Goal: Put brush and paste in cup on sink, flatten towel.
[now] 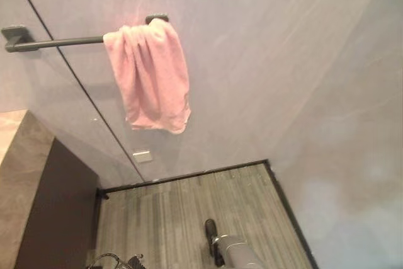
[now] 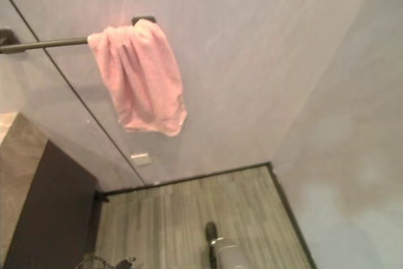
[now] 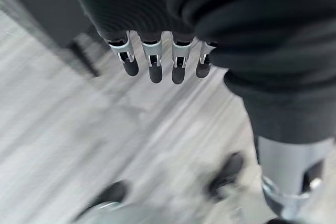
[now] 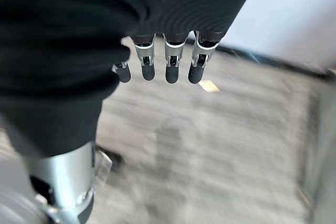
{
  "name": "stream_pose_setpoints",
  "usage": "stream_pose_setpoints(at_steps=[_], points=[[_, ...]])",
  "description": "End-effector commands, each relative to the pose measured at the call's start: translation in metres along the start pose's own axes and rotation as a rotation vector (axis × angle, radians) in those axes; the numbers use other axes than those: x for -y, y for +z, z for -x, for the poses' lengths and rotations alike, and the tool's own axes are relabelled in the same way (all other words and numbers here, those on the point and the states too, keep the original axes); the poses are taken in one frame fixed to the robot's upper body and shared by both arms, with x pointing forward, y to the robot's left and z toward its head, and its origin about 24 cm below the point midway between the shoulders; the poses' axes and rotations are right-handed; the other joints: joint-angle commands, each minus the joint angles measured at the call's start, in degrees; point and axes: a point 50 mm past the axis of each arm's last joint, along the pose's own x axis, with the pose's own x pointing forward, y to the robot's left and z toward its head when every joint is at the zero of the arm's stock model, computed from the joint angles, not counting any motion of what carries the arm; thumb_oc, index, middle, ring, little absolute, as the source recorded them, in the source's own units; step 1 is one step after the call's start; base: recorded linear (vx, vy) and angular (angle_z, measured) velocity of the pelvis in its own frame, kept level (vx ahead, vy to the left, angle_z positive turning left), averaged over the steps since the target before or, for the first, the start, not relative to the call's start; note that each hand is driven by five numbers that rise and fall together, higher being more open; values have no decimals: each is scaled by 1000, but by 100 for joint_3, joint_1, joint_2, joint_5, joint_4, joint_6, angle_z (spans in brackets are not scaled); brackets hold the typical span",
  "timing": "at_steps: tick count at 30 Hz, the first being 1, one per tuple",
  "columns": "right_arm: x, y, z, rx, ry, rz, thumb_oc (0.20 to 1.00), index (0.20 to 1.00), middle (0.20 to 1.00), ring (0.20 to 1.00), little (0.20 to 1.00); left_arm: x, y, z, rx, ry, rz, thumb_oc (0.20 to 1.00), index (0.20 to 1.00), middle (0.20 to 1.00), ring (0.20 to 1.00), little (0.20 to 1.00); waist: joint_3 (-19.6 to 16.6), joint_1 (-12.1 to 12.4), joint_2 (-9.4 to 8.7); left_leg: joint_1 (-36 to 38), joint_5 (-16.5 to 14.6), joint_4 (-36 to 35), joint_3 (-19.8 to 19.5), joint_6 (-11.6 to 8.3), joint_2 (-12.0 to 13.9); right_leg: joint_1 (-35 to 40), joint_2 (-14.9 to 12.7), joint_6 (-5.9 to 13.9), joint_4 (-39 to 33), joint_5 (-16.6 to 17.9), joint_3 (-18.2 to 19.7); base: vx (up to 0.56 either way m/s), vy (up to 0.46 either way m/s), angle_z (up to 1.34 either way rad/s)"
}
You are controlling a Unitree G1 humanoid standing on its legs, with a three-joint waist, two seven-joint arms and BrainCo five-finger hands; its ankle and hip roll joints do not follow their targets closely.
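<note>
A pink towel [image 1: 151, 74] hangs bunched at the right end of a dark towel bar [image 1: 60, 43] on the grey wall. Its folds are gathered together and its lower edge sits crooked. My left hand [image 3: 155, 65] hangs over the grey plank floor with its fingers straight and nothing in them. My right hand [image 4: 169, 61] also hangs above the floor, fingers straight and empty. Both hands are well away from the towel.
A stone-topped counter [image 1: 16, 174] with a dark cabinet front [image 1: 63, 212] stands at the left. A small white plate [image 1: 142, 155] is on the wall below the towel. A dark baseboard [image 1: 189, 174] edges the plank floor [image 1: 189, 212].
</note>
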Motion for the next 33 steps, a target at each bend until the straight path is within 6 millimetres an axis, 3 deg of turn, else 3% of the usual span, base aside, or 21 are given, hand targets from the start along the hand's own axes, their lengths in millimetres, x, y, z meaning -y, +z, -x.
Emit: stream_pose_setpoints(at_steps=[1, 2, 3, 4, 5, 6, 7, 8, 9, 10, 12, 14, 15, 16, 17, 24, 29, 33], points=[[0, -32, 5, -74, -12, 12, 1000, 1000, 1000, 1000, 1000, -26, 4, -1, 32, 101, 18, 1000, 1000, 1000, 1000, 1000, 40, -113, -6, -601, 1278, 382, 233, -179, -931, 678, -310, -426, -401, 327, 120, 197, -141, 45], [0, -32, 5, -74, -12, 12, 1000, 1000, 1000, 1000, 1000, -26, 4, -1, 32, 101, 18, 1000, 1000, 1000, 1000, 1000, 38, -121, -3, -622, 1262, 416, 226, -180, -930, 676, -310, -427, -403, 328, 111, 154, -163, 117], [6, -27, 4, -50, -31, 8, 1000, 1000, 1000, 1000, 1000, -35, 6, -1, 33, 132, 30, 1000, 1000, 1000, 1000, 1000, 115, -152, -170, -1120, 1652, 1351, 801, -430, -773, 952, -425, -538, -539, 264, 49, 110, -122, 114], [6, -27, 4, -49, -31, 8, 1000, 1000, 1000, 1000, 1000, -35, 6, -1, 33, 133, 30, 1000, 1000, 1000, 1000, 1000, 119, -148, -159, -1148, 1624, 1405, 805, -430, -760, 947, -411, -539, -537, 267, 48, 157, -172, 101], [7, -26, 4, -49, -32, 16, 1000, 1000, 1000, 1000, 1000, -40, 7, -1, 34, 144, 27, 1000, 1000, 1000, 1000, 1000, 184, -106, -236, -1331, 1537, 1650, 1048, -403, -722, 1054, -464, -580, -580, 226, 51, 79, -85, 7], [9, -26, 4, -49, -39, 14, 1000, 1000, 1000, 1000, 1000, -43, 8, -1, 36, 156, 21, 1000, 1000, 1000, 1000, 1000, 223, -107, -263, -1551, 1489, 1576, 1430, -345, -516, 1143, -534, -588, -617, 164, -6, 160, -99, -32], [10, -29, 5, -59, -51, 9, 1000, 1000, 1000, 1000, 1000, -46, 10, -1, 38, 168, 10, 1000, 1000, 1000, 1000, 1000, 239, -118, -315, -1900, 1279, 914, 2148, -151, 28, 1301, -664, -552, -696, 28, -126, 126, -43, 20], [10, -29, 5, -60, -51, 9, 1000, 1000, 1000, 1000, 1000, -46, 10, -1, 38, 167, 10, 1000, 1000, 1000, 1000, 1000, 245, -97, -310, -1871, 1254, 908, 2169, -148, 33, 1316, -657, -547, -693, 12, -108, 201, 73, 71], [11, -28, 4, -59, -61, 16, 1000, 1000, 1000, 1000, 1000, -47, 11, -1, 43, 175, 2, 1000, 1000, 1000, 1000, 1000, 197, -77, -242, -1959, 1257, 138, 2252, -150, 282, 1373, -688, -456, -726, -85, -147, 134, 85, 111], [11, -28, 5, -60, -61, 16, 1000, 1000, 1000, 1000, 1000, -47, 11, -1, 43, 174, 2, 1000, 1000, 1000, 1000, 1000, 193, -82, -244, -1928, 1274, 87, 2253, -151, 269, 1381, -696, -454, -723, -97, -150, 196, 141, 55], [12, -24, 4, -43, -70, 42, 1000, 1000, 1000, 1000, 1000, -46, 7, -1, 30, 177, 4, 1000, 1000, 1000, 1000, 1000, 158, -13, -126, -2050, 1869, -727, 1985, -305, 602, 1469, -679, -375, -729, -196, -41, 184, 167, -11], [13, -22, 4, -36, -72, 51, 1000, 1000, 1000, 1000, 1000, -46, 6, -1, 28, 179, 11, 1000, 1000, 1000, 1000, 1000, 167, 8, -89, -2022, 1993, -910, 1856, -337, 704, 1501, -681, -368, -715, -234, 25, 165, 163, -46], [14, -17, 3, -16, -73, 86, 1000, 1000, 1000, 1000, 1000, -44, 1, 0, 11, 180, 36, 1000, 1000, 1000, 1000, 1000, 150, 98, 6, -2058, 2341, -1334, 1539, -454, 945, 1593, -674, -319, -696, -345, 205, 225, 229, -64], [16, -16, 3, -13, -72, 91, 1000, 1000, 1000, 1000, 1000, -42, -2, 0, 2, 179, 46, 1000, 1000, 1000, 1000, 1000, 134, 114, 45, -2040, 2446, -1390, 1500, -493, 1018, 1674, -720, -278, -692, -389, 263, 272, 290, -54], [14, -14, 3, -4, -65, 98, 1000, 1000, 1000, 1000, 1000, -39, -5, 0, -5, 169, 51, 1000, 1000, 1000, 1000, 1000, 102, 103, 73, -1924, 2232, -1260, 1584, -489, 1006, 1695, -737, -243, -638, -453, 315, 182, 220, -68], [2, -13, 2, -9, -26, 108, 1000, 1000, 1000, 1000, 1000, -37, -8, 1, -7, 153, 14, 1000, 1000, 1000, 1000, 1000, -90, 145, 18, -1800, 1724, -877, 1824, -265, 442, 1826, -1328, 49, -820, -217, 633, 108, 247, -51], [3, -7, 2, 13, -30, 80, 1000, 1000, 1000, 1000, 1000, -37, -14, 2, -24, 152, 8, 1000, 1000, 1000, 1000, 1000, -121, 162, -39, -1769, 1576, -771, 1953, -181, 320, 1781, -1455, 140, -817, -117, 734, 36, 142, -24], [12, 9, 1, 79, -74, 19, 1000, 1000, 1000, 1000, 1000, -38, -33, 6, -77, 165, 28, 1000, 1000, 1000, 1000, 1000, -164, 195, -130, -1653, 1384, -683, 2081, -74, 193, 1768, -1576, 250, -797, 30, 767, 49, 125, -15]])
